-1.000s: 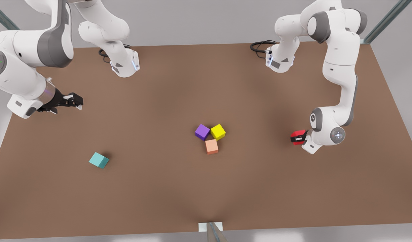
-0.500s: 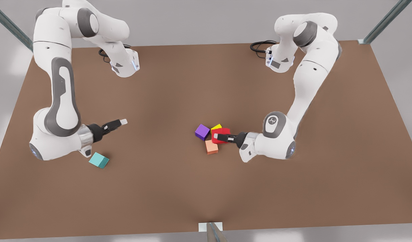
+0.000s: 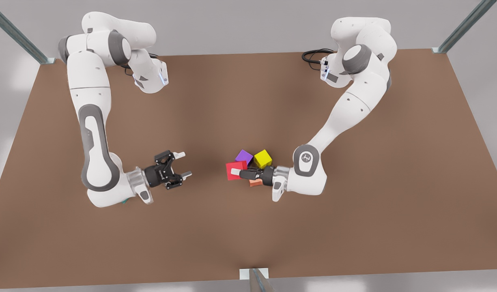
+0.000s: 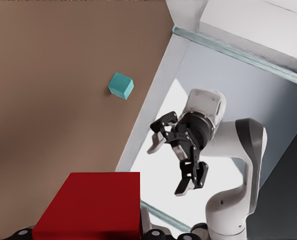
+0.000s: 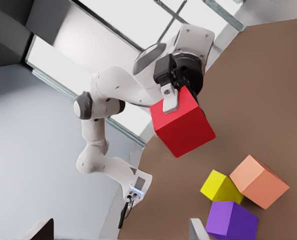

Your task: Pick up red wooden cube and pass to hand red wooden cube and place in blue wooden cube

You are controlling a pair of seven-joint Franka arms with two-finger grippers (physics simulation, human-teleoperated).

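Brown matte worktop [image 3: 240, 101], plain and unmarked, set against pale grey walls. Slim metal frame struts run at the far corners [image 3: 465, 24]; a small white block sits at the near edge's middle [image 3: 254, 273]. Black cables coil beside both arm bases at the far edge.

Left tool [image 3: 237, 173], on the arm at the front view's right, is clamped on the red wooden cube [image 3: 236, 170]. The cube is held off the surface, in front of the purple cube [image 3: 244, 156] and just beside the yellow cube [image 3: 263, 158]. A salmon cube [image 3: 255, 183] shows partly under that arm's wrist. In the left wrist view the red cube fills the space between the fingers.

Right tool [image 3: 182, 165], on the arm at the front view's left, hangs with its jaws spread wide and nothing between them. It faces the red cube across a stretch of bare worktop, well apart from it.

Blue wooden cube [image 4: 121, 85] lies alone on the worktop near its edge in the left wrist view. In the front view only a sliver of teal shows under the right arm's elbow [image 3: 124, 199].
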